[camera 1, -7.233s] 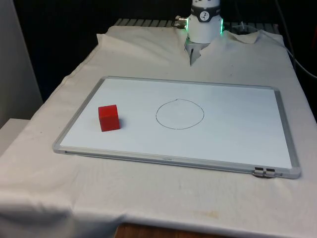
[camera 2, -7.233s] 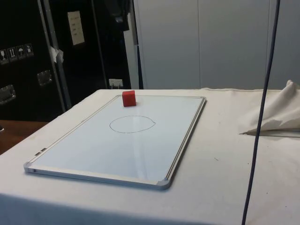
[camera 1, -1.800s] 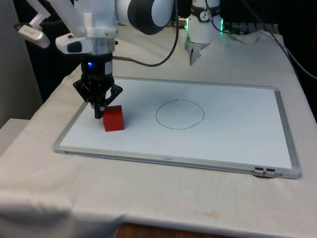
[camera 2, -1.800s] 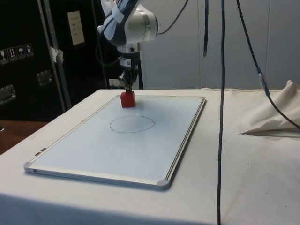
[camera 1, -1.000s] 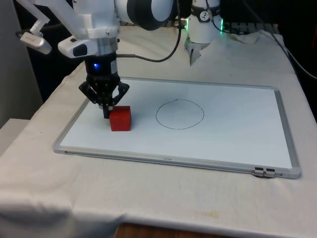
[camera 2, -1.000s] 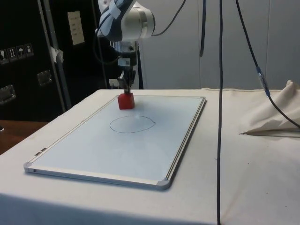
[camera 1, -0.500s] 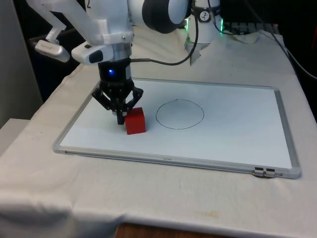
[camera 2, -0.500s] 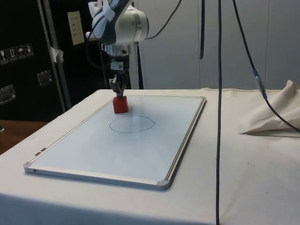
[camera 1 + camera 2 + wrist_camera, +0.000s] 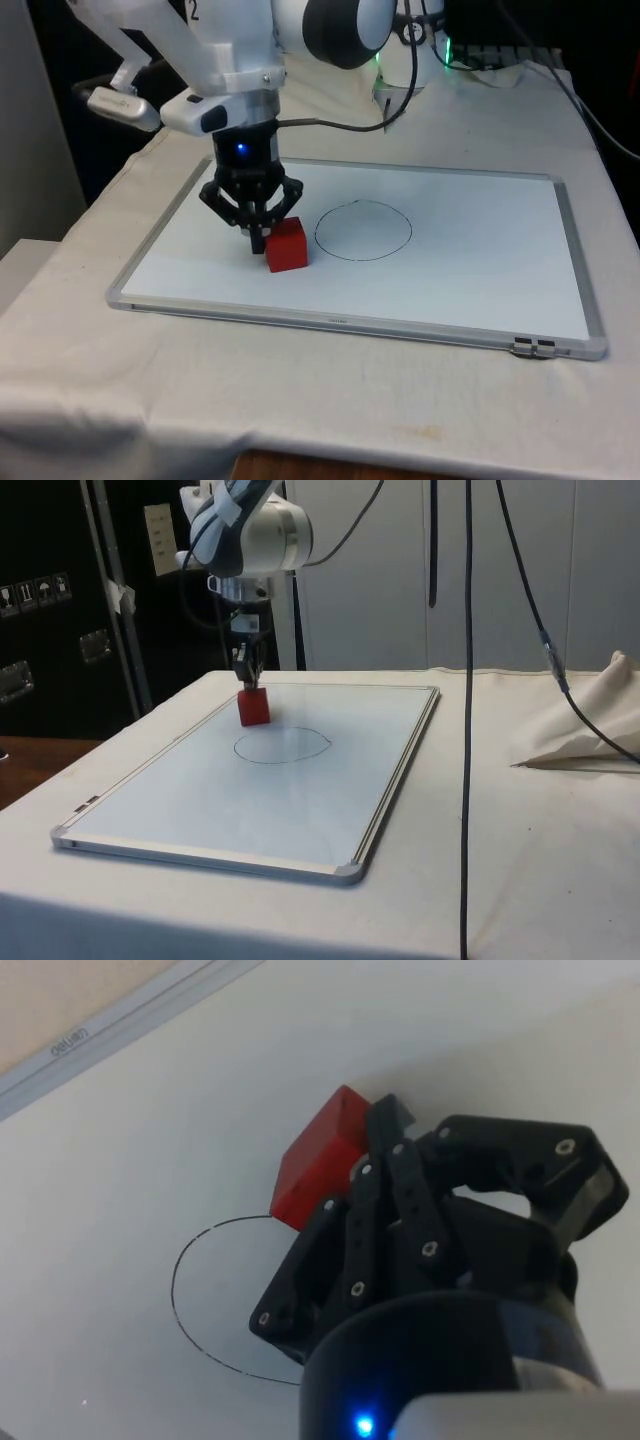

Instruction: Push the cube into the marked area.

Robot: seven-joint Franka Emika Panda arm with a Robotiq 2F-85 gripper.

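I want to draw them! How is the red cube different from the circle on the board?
The red cube is a solid block standing up from the whiteboard; the circle is a flat thin dark line. The cube is smaller than the circle. It sits just outside the circle. Both are on the whiteboard.

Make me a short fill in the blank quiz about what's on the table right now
The small cube on the board is coloured ____.
The marked area is drawn as a thin ____.
The cube and outline lie on a flat white ____ with a metal frame.
The black two-finger gripper pushes the cube with its fingers ____.

Missing words: red; circle; whiteboard; shut
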